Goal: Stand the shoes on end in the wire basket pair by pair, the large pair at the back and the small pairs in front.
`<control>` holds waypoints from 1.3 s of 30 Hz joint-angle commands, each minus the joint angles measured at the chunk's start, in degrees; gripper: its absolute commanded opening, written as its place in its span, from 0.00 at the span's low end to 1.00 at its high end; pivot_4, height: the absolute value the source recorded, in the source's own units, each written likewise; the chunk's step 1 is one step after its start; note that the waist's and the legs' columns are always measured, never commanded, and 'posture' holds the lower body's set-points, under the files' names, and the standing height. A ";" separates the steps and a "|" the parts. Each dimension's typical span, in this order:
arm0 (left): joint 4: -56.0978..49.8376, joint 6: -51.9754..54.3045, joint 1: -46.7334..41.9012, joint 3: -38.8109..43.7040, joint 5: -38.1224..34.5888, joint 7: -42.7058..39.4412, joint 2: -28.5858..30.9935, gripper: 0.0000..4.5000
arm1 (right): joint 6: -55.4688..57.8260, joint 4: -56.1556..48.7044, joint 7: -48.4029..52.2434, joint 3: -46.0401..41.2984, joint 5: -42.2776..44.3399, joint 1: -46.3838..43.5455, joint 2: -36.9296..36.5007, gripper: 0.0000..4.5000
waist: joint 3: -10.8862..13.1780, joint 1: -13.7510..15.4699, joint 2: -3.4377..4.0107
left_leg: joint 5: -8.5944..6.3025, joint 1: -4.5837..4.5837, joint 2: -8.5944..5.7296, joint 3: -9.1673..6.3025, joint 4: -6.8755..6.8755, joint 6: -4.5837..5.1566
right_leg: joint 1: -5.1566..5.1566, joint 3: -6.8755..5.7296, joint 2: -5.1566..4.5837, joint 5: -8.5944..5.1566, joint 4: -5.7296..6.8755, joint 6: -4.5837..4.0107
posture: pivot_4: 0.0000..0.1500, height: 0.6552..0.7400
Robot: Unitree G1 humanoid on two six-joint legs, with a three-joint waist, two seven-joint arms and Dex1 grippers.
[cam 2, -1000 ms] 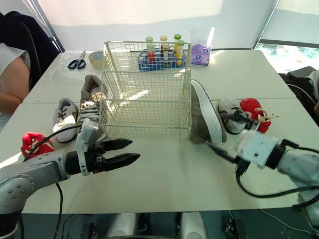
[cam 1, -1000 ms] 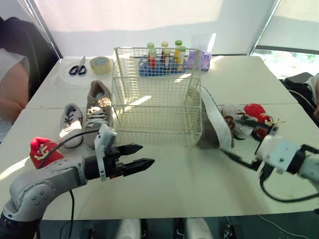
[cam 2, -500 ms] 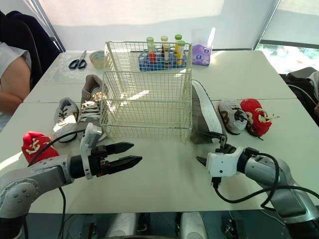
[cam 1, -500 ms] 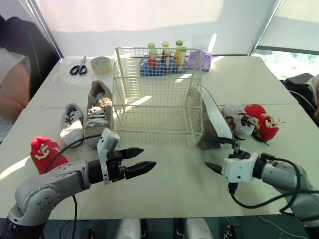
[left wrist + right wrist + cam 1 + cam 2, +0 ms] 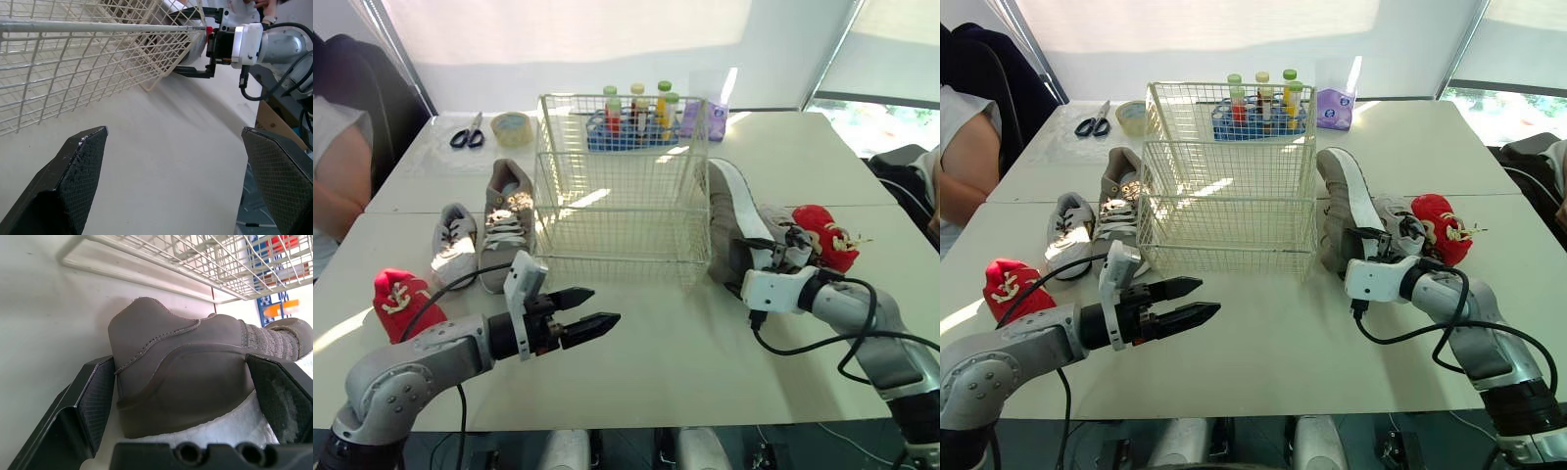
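Note:
The empty wire basket [image 5: 619, 257] stands mid-table. Beside its right wall a large grey shoe [image 5: 729, 211] lies on its side, white sole facing right. My right gripper [image 5: 751, 266] is open with its fingers on either side of that shoe's heel [image 5: 181, 367], the pads close against it. The other large grey shoe [image 5: 506, 220] lies left of the basket next to a small white shoe [image 5: 453, 245] and a small red shoe [image 5: 399, 299]. A second small red shoe [image 5: 822, 235] and small white shoe [image 5: 793, 247] lie at the right. My left gripper [image 5: 599, 305] hovers open and empty before the basket.
Behind the basket sit a blue rack of tubes [image 5: 631, 122] and a purple box [image 5: 716, 117]. Scissors [image 5: 465, 135] and a tape roll [image 5: 511, 125] lie at the far left. A person [image 5: 335, 181] sits at the table's left edge. Open tabletop lies in front of the basket.
My right gripper swung in from the open table at the right front to the large grey shoe's heel, and the shoe shifted slightly. The left gripper stayed almost still.

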 commanded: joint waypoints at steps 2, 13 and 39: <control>-1.70 -0.82 -0.50 1.03 -0.54 0.28 -0.27 1.00 | 9.22 1.33 -2.73 0.23 -4.35 -0.70 1.72 0.87 | -0.07 0.01 -0.12 | 0.00 0.05 0.00 0.00 0.02 0.00 | 0.06 0.00 -0.01 0.00 0.00 0.00 | 1.00 1.00; -2.46 -0.61 -0.35 -0.08 -0.34 1.27 -1.40 1.00 | 12.86 -4.72 -10.16 -0.01 -9.51 2.74 3.70 0.16 | -0.16 -0.04 -0.27 | 0.00 0.05 -0.02 -0.02 0.04 0.00 | 0.08 0.00 -0.06 -0.01 0.00 0.02 | 1.00 1.00; -1.74 -0.51 -0.72 -2.22 1.87 -0.52 -3.12 1.00 | 50.93 -18.43 -21.68 -12.57 10.18 -5.01 29.26 0.69 | -0.17 -0.02 -0.25 | -0.04 0.01 -0.02 -0.05 -0.01 0.02 | 0.03 -0.03 -0.11 0.09 -0.04 -0.18 | 1.00 1.00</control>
